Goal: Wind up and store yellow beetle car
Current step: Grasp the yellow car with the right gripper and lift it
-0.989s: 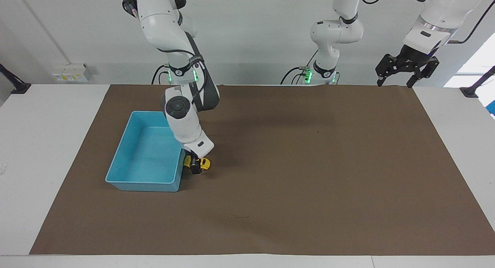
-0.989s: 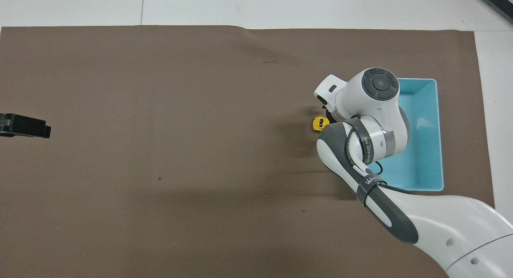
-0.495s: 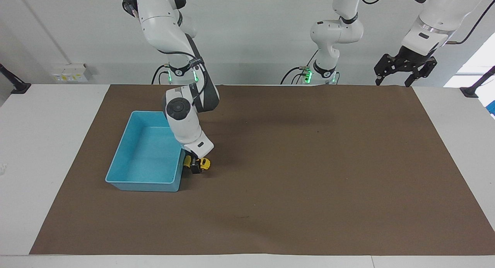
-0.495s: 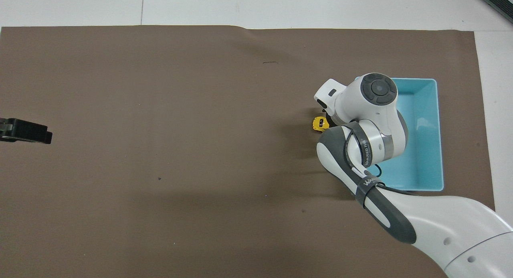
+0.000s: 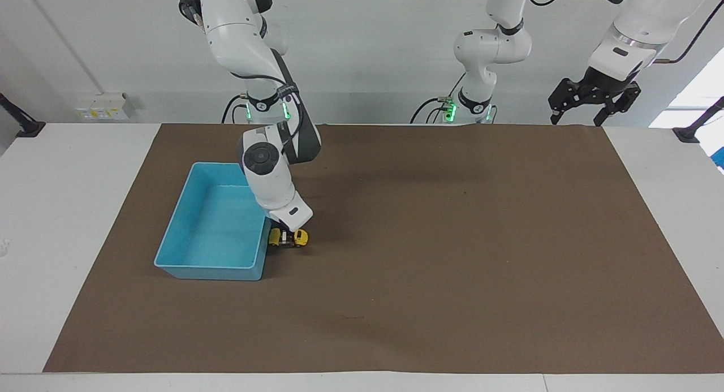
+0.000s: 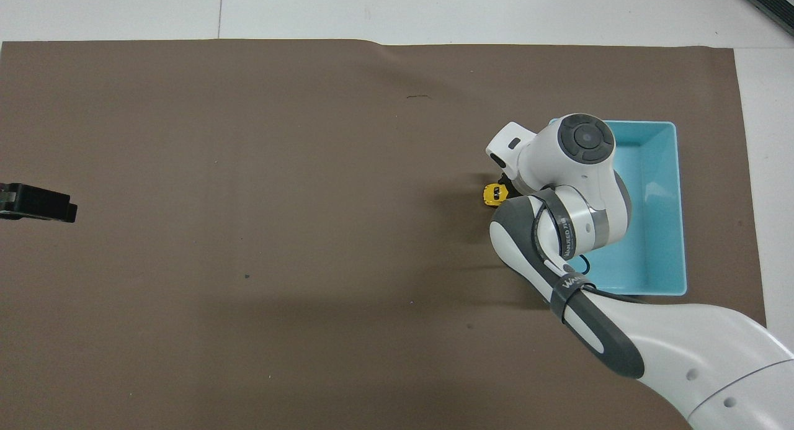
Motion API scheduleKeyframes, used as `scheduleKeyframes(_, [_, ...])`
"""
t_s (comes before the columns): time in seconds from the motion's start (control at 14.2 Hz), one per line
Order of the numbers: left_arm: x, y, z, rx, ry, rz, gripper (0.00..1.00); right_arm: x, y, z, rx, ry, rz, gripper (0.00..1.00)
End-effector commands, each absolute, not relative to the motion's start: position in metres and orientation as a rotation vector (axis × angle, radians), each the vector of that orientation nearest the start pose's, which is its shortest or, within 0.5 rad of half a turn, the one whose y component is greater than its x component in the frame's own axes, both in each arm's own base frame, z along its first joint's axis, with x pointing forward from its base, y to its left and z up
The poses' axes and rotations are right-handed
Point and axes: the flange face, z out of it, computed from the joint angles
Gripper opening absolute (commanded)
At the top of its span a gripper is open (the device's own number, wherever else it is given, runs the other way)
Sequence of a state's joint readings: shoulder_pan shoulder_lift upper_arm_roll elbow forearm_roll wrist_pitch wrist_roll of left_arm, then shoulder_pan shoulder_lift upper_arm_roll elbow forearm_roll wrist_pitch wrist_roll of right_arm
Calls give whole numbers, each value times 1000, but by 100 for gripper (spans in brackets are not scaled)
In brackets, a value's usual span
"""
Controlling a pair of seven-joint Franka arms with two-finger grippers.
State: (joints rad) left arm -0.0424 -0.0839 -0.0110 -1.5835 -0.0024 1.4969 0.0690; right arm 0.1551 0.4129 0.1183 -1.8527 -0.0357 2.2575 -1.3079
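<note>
Yellow beetle car (image 5: pixel 289 238): it stands on the brown mat (image 5: pixel 430 256), on its wheels, just beside the long wall of the blue bin (image 5: pixel 172 233), near the bin's corner that is farther from the robots; it is outside the bin, not in it; from above only a small yellow part of the car (image 6: pixel 493 193) shows next to the arm's wrist.

Right gripper (image 5: pixel 287 237): it is low, down at the car; the fingers are closed on the yellow beetle car, one on each side of its body; the white wrist leans over the edge of the bin above it; from above the gripper itself is hidden under the arm.

Left gripper (image 5: pixel 586 104): it hangs in the air over the corner of the mat at the left arm's end, close to the robots; its dark fingers stand spread and hold nothing; this arm waits; in the overhead view only a black tip (image 6: pixel 37 202) shows at the border.

Blue bin: a light blue rectangular tub toward the right arm's end of the table, resting on the mat; I see nothing inside it (image 6: pixel 657 200).

Brown mat: it covers most of the white table (image 5: pixel 68 171).
</note>
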Motion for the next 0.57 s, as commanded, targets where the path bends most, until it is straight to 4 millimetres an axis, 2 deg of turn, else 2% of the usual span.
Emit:
scheduleKeyframes(0.0, [520,-29,665,-3134,205,-36,100,610,177,307,2220,2222,22,0])
scheduleKeyframes(0.07, [520,-29,665,-3136,203,-36,100,608,187,309,2215,2218,22,0])
scheduleKeyframes(0.49, [519,-29,666,-3178,186,-42,100,619,202,332,2216,2173,59,0])
